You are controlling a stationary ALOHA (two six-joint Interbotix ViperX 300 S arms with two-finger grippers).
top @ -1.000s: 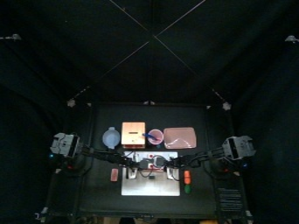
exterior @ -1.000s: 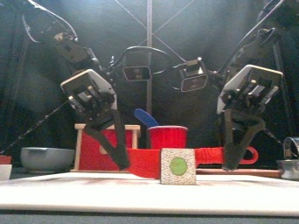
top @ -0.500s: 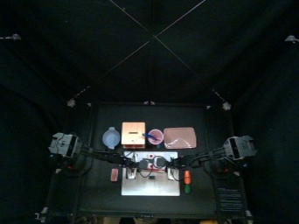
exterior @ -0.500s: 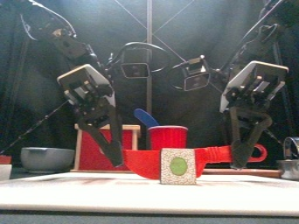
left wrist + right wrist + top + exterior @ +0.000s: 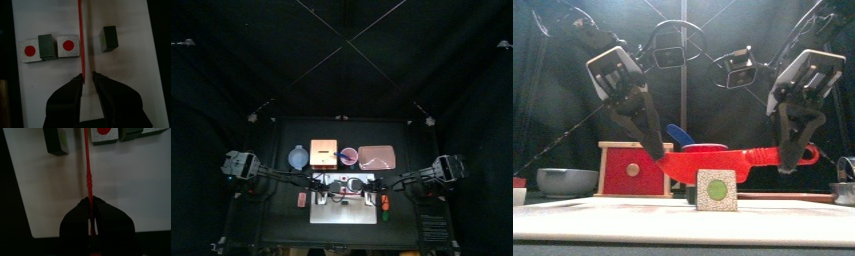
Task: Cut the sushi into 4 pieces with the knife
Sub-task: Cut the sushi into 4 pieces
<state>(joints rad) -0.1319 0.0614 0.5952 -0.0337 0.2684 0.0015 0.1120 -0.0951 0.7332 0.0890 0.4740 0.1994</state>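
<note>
Top: white board [image 5: 342,208] below both hands, detail too small. Front: R hand [image 5: 787,168] clamps handle of red knife [image 5: 734,160], L hand open at blade tip; sushi [image 5: 716,189] just below, btwn them. Wrists: pieces [image 5: 110,38] lie apart both sides of blade, so prob. part-cut, count unclear.

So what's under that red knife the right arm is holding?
The white cutting board, with the sushi pieces lying on it; the red knife hangs above a gap between two. The board strip directly beneath the blade is hidden.
</note>
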